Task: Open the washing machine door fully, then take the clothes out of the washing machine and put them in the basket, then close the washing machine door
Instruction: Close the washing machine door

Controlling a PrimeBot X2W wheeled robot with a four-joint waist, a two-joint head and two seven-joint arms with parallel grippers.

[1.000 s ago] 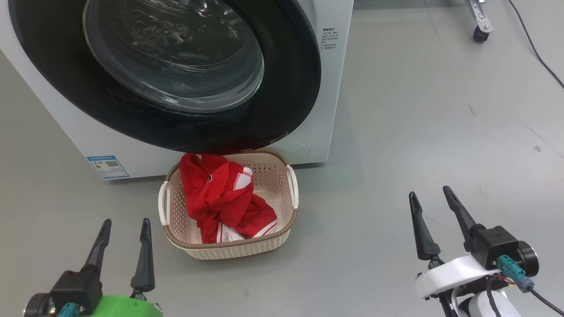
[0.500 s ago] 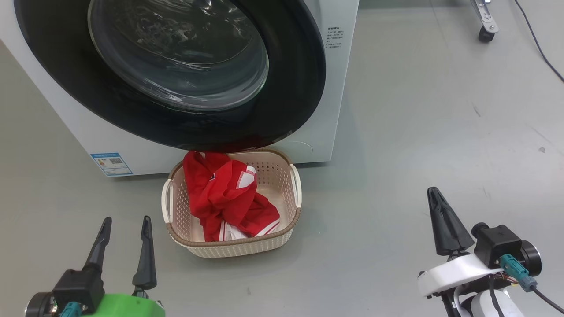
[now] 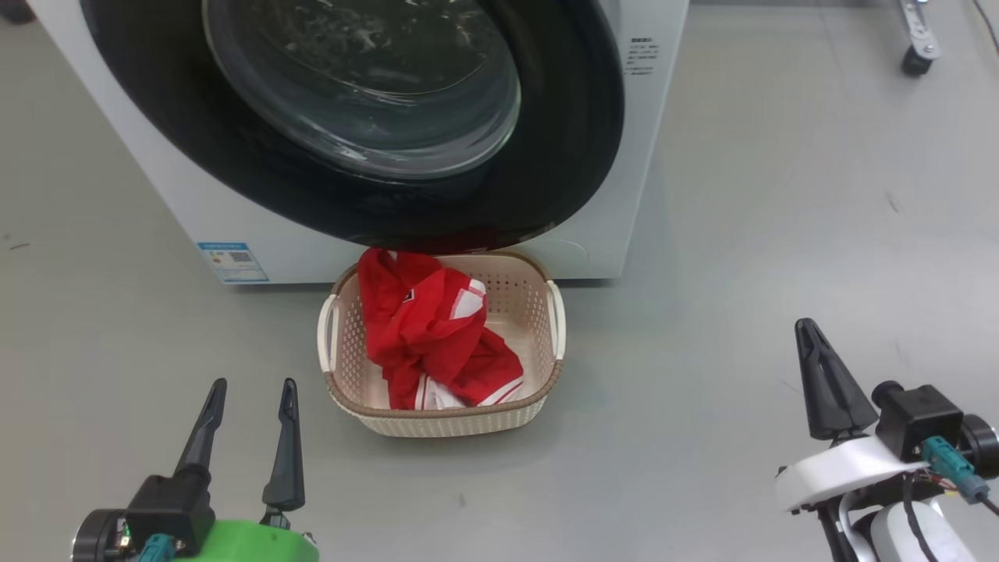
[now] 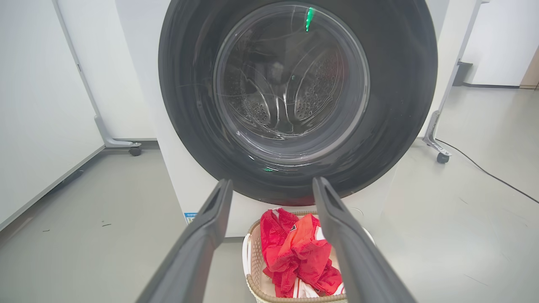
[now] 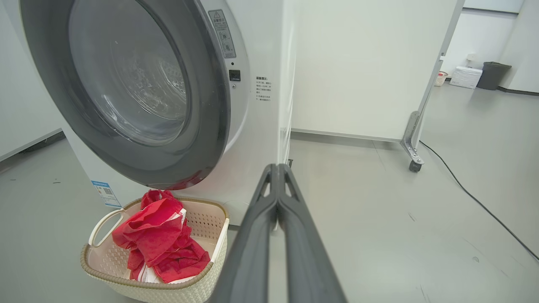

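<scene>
While bright red clothes [image 3: 429,328] lie in the cream perforated basket [image 3: 437,425], the black-rimmed round door [image 3: 577,156] behind it is ajar. The spread, empty left gripper [image 3: 255,384] sits nearer the basket than the clenched right gripper [image 3: 805,326]

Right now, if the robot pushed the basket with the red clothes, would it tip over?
Probably not: the basket looks low and wide, so it would likely slide on the smooth grey floor. It seems light: thin perforated plastic holding only soft red clothes.
</scene>
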